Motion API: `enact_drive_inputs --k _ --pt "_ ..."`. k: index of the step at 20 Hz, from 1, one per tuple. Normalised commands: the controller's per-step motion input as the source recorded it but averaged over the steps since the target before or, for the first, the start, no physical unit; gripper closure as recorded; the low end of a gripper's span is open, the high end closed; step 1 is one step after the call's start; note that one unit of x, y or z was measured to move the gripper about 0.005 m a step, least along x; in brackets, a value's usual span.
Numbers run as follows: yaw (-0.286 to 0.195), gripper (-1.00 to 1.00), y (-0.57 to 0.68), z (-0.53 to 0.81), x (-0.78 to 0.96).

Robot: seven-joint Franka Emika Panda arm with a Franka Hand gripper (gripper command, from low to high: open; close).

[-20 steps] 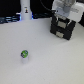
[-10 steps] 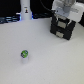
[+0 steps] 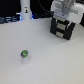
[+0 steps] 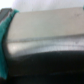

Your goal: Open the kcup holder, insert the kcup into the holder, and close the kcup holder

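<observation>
The gripper (image 3: 62, 26) hangs at the kcup holder (image 3: 63, 29), apparently working on opening it; the kcup (image 3: 24, 53) sits alone on the worktop (image 3: 50, 60), well apart from the holder, not yet inserted; the blurred wrist view hides whether the fingers are wide or narrow.

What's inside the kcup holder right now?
Can't tell. The holder sits mostly behind the claw, so its slots are covered. The kcup is still out on the table.
</observation>
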Motion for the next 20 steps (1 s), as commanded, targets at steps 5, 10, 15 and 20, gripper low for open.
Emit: enact_drive_inputs --k 5,10,15,20 --pt "-0.079 1.00 -0.30 0.08 0.95" --pt "-0.071 1.00 -0.30 0.12 0.95" --pt "-0.082 1.00 -0.32 0.13 0.94" --pt "-0.088 1.00 -0.35 0.13 0.92"
